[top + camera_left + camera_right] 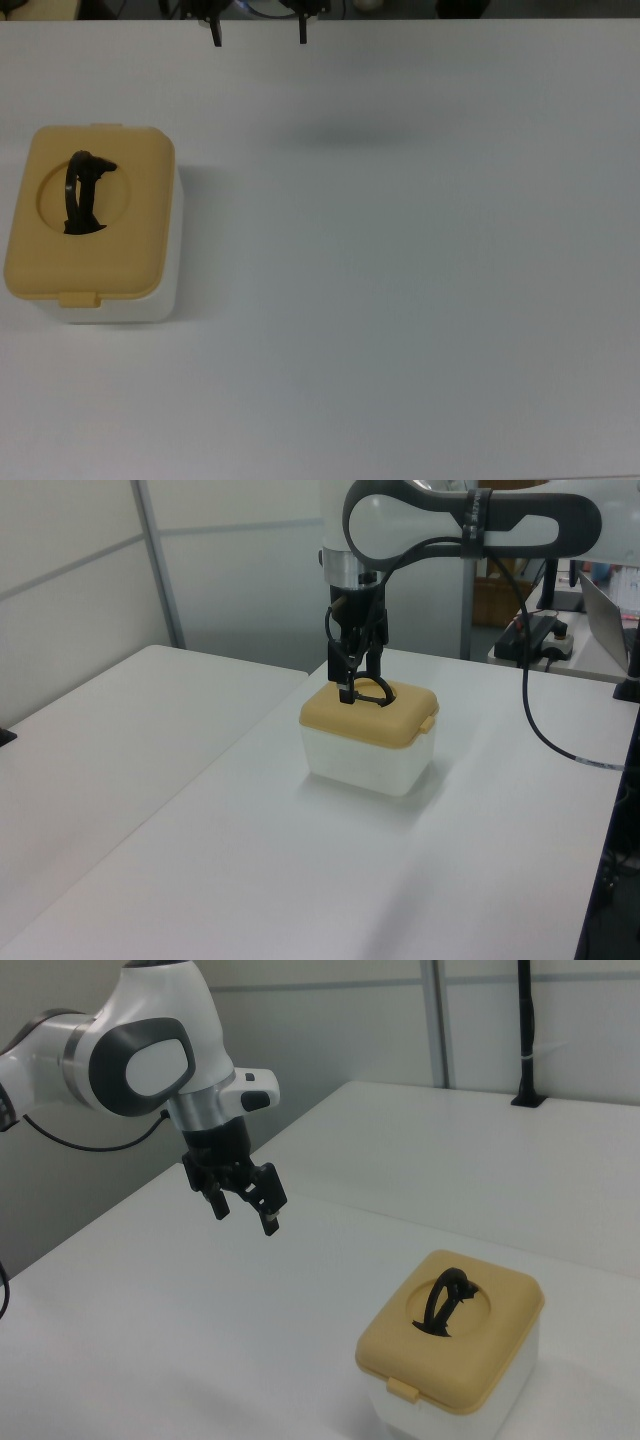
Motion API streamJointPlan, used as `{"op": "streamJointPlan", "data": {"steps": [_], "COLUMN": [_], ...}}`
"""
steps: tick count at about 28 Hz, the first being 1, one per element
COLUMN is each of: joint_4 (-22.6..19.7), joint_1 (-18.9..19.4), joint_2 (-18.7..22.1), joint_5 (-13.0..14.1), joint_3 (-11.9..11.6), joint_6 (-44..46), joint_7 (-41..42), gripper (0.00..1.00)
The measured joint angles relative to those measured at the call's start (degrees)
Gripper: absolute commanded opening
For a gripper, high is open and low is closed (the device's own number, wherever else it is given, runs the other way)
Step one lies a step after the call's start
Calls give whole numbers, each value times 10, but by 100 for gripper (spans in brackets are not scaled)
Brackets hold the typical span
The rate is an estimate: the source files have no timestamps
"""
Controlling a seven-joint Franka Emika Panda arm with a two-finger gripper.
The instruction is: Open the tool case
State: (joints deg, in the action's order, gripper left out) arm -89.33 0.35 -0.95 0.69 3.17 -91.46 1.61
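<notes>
The tool case is seen fully closed: the mustard lid sits flush on the white body, and the latch tab is still folded down over the rim. Nothing of the opening is judged done; the approach, the release of the tab and the lifting of the lid are all left.

In the top view the case is placed at about 9 o'clock on the white bench, near the top view's left edge. Its long axis is laid roughly from 12 to 6 o'clock, tilted very slightly. The latch tab is pointed toward 6 o'clock, and the black handle is stood up in its round recess, running along the same long axis.

The gripper is held in the air, well apart from the case, with nothing between the fingers, which are spread wide. In the top view only the two fingertips are seen, at about 12 o'clock on the far edge.
</notes>
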Motion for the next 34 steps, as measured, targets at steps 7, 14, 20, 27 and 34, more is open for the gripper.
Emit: {"op": "streamJointPlan", "data": {"steps": [7,14,20,27,34], "joint_4": [0,4,12,12,12], "joint_1": [-8,-47,-86,-125,-150], "joint_2": [-10,-18,-17,-21,-55], "joint_5": [-23,-24,-24,-24,-24], "joint_3": [-6,-9,-9,-10,-10], "joint_6": [0,-3,-3,-30,-94], "joint_7": [45,68,110,153,177], "gripper": [100,100,100,100,100]}}
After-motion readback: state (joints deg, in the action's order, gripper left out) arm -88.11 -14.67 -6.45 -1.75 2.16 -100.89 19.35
